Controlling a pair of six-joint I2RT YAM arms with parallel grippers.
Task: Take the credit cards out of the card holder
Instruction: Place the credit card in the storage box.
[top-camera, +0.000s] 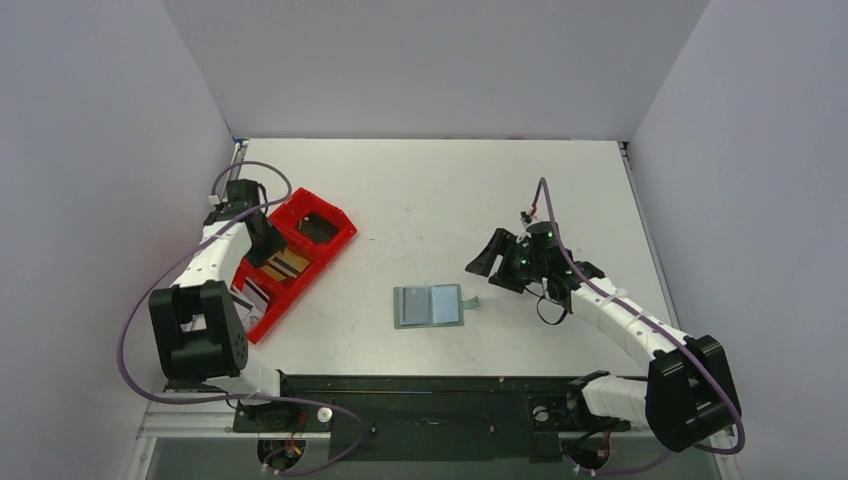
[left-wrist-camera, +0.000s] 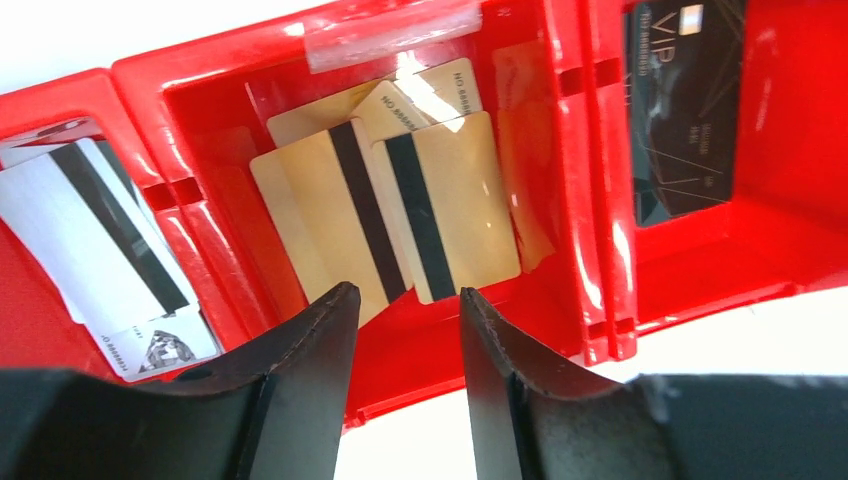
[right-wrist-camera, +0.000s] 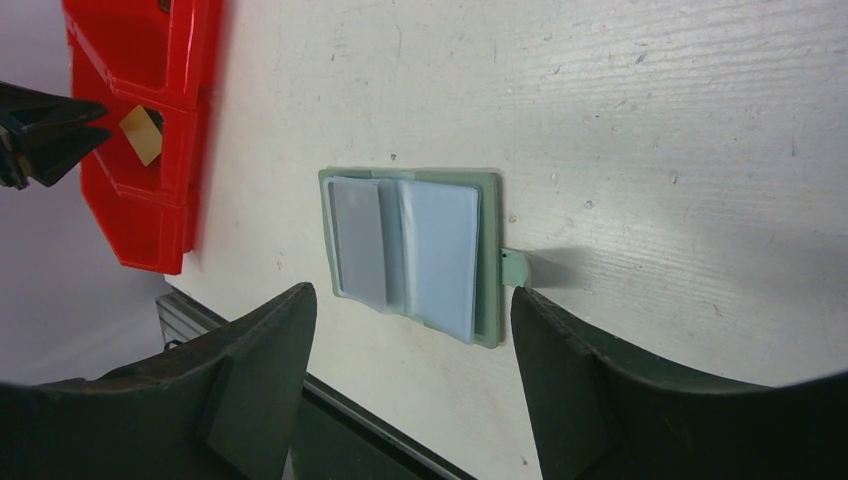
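Surface (top-camera: 450, 190): white, walled on three sides; the near edge is partly hidden behind the arm bases.

Red tray (top-camera: 345, 232): at far left, set diagonally, w/ three compartments. In the top view the L arm covers much of it, and the wrist view crops both end compartments.
- Middle: several tan-gold cards (left-wrist-camera: 450, 200), overlapping, black stripes up. Can't get an exact count because glare washes out the back ones.
- One end: white cards (left-wrist-camera: 90, 230) w/ a dark stripe, partly cut off.
- Other end: a black card (left-wrist-camera: 685, 110) marked VIP, only part in frame.

L gripper (left-wrist-camera: 405, 295): hangs over the middle compartment, fingers apart, nothing btw them.

Card holder (right-wrist-camera: 489, 240): grey-green, lies open flat mid-surface, well apart from the tray, small tab (right-wrist-camera: 513, 265) sticking out one side. Inside are two bluish credit cards (right-wrist-camera: 440, 255) side by side (or cloudy sleeves over them, hard to say).

R gripper (right-wrist-camera: 412, 292): hovers to the right of the holder, spread wide, empty.
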